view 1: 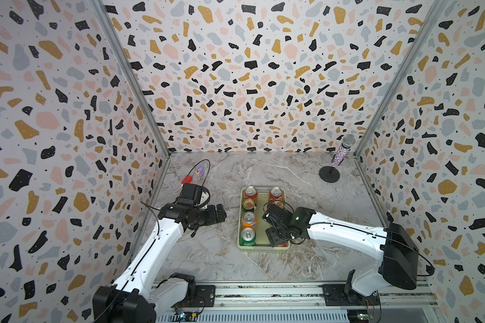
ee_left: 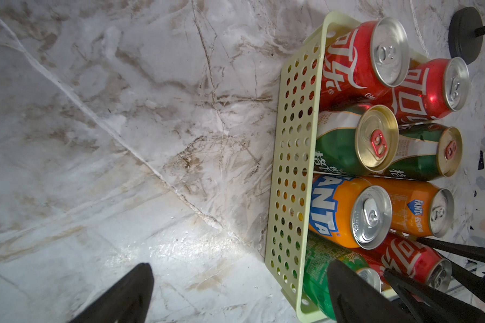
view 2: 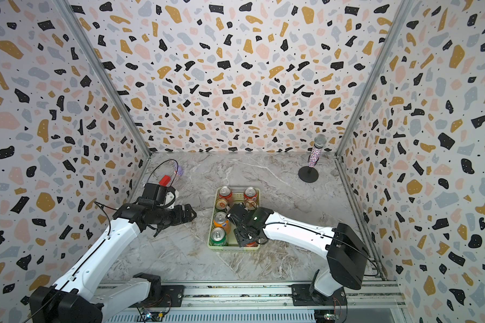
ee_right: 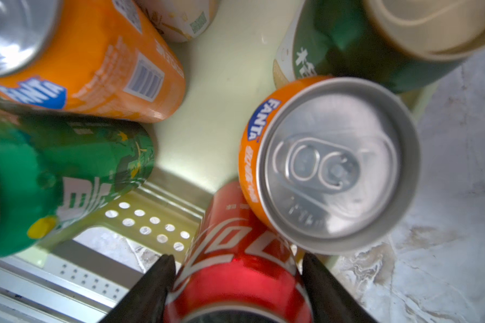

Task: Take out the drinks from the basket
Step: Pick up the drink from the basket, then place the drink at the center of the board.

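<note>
Pale green perforated basket (view 1: 259, 236) at the middle of the marble table (view 1: 305, 251), holding eight drink cans (view 1: 250, 192) upright in two rows. Near-right corner: red Coca-Cola can (ee_right: 230, 246), right gripper (ee_right: 237, 260) with jaws clamped on its sides. Orange Fanta can (ee_right: 336, 165) crowds just beside it, bright green can (ee_right: 53, 181) opposite. Left gripper (view 1: 221, 214) off the basket's left side, jaws spread, empty. Glittery microphone (view 1: 342, 152) on its stand, far right corner.

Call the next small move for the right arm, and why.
Probably lift straight up. The right gripper has its fingers on both sides of the red can, seemingly gripping it, in a corner of the basket. The orange can stands right beside it, so a sideways pull might knock it over.
</note>
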`<state>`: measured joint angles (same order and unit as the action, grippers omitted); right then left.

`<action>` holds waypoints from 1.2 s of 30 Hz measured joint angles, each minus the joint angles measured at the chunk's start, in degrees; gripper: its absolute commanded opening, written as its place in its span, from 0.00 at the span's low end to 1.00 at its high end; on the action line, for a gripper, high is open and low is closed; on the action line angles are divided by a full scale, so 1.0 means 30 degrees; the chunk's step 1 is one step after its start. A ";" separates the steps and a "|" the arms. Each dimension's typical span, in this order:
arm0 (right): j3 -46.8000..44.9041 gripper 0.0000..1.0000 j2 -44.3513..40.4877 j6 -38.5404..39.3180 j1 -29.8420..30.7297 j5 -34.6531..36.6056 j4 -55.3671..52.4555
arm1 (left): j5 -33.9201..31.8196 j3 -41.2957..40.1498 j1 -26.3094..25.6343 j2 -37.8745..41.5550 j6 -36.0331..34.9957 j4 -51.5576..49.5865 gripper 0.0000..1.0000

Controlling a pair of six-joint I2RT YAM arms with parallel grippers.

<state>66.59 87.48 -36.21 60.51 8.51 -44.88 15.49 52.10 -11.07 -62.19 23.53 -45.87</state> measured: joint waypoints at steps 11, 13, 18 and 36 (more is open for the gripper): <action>0.2047 0.06 -0.1137 0.1086 0.0000 -0.0124 -0.1814 | 0.1239 0.0386 -0.0073 0.0940 0.0750 -0.0015 1.00; 0.2477 0.06 -0.1231 0.1246 0.0000 -0.0117 -0.2084 | 0.1537 0.0685 -0.0124 0.1151 0.0867 0.0022 1.00; 0.3249 0.04 -0.1690 0.1530 -0.0007 -0.0044 -0.2703 | 0.1923 0.1260 -0.0270 0.1596 0.1027 0.0007 1.00; 0.5049 0.03 -0.4940 0.2841 -0.2237 0.1078 -0.6273 | 0.2186 0.2667 -0.1137 0.1180 0.1450 0.0044 1.00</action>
<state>81.73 72.66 -27.68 53.80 11.75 -63.70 22.04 60.10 -14.48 -58.65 27.88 -45.74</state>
